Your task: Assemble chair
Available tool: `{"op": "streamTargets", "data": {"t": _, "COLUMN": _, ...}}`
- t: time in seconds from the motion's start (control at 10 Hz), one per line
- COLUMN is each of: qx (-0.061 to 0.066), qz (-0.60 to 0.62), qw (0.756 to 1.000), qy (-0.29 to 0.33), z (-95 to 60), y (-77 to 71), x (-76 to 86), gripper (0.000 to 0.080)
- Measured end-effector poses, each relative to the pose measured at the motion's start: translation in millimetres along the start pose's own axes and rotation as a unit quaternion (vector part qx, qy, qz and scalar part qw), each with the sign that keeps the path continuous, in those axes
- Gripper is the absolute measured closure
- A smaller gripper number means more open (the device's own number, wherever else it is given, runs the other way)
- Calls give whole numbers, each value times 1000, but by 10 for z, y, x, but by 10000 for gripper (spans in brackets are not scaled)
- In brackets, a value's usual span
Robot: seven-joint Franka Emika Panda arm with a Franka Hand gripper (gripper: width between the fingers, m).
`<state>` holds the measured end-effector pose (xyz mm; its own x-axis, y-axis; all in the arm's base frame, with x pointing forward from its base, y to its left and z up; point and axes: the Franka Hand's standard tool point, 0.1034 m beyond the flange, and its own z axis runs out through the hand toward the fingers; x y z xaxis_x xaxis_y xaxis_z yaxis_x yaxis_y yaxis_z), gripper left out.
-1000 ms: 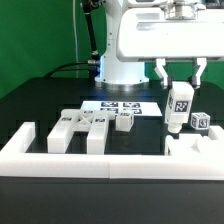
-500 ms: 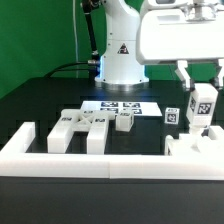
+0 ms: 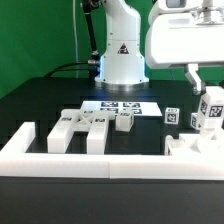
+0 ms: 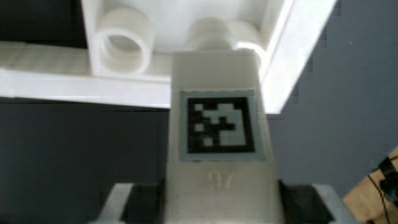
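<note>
My gripper (image 3: 208, 92) is shut on a white chair leg (image 3: 211, 108) with a black-and-white tag. It holds the leg upright at the exterior view's right, just above a white chair part (image 3: 195, 148) by the border wall. In the wrist view the leg (image 4: 221, 125) fills the middle between the fingers (image 4: 134, 203), and its round tip points at a white part with a round hole (image 4: 121, 47). Several more white chair parts (image 3: 83, 127) lie in the middle of the table. A small tagged part (image 3: 172, 116) stands left of the held leg.
The marker board (image 3: 122, 105) lies flat in front of the robot base (image 3: 120, 65). A long white border wall (image 3: 100, 160) runs along the front, with a raised end (image 3: 24, 138) at the exterior view's left.
My gripper has carried the leg toward the exterior view's right, from above the table's middle-right to the right edge. The loose parts have not moved.
</note>
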<state>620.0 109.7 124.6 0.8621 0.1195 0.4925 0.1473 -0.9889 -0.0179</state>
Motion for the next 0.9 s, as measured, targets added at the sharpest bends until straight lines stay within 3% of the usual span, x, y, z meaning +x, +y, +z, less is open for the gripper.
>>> {"op": "streamTargets", "data": {"t": 0.5, "qx": 3, "qz": -5, "qw": 1000, "qy": 1, "z": 41, "y": -73, "x": -26, "gripper": 509}}
{"op": "streamTargets", "data": {"t": 0.9, "qx": 4, "qz": -6, "qw": 1000, "qy": 7, "z": 166, "y": -82, "x": 102, "gripper": 509}}
